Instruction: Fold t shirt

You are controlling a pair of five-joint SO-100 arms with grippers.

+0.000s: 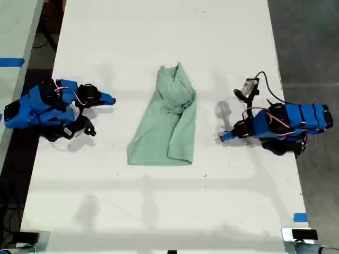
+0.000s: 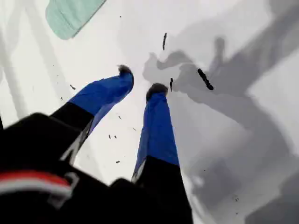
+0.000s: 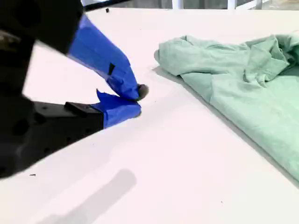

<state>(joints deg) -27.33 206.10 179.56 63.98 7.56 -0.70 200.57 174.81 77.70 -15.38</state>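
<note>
Exterior view: t shirt (image 1: 168, 119) lies bunched lengthwise at centre frame on the white table (image 1: 159, 211), one arm on each side, both well apart from it. First wrist view: my first gripper (image 2: 139, 80) narrowly parted, empty, above bare table. Second wrist view: my second gripper (image 3: 136, 100) closed, empty, near the cloth's end.

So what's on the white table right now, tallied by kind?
Pale mint-green cloth t shirt: 1
Blue robot arms: 2, one at the exterior view's left, one at its right
Total: 3
</note>
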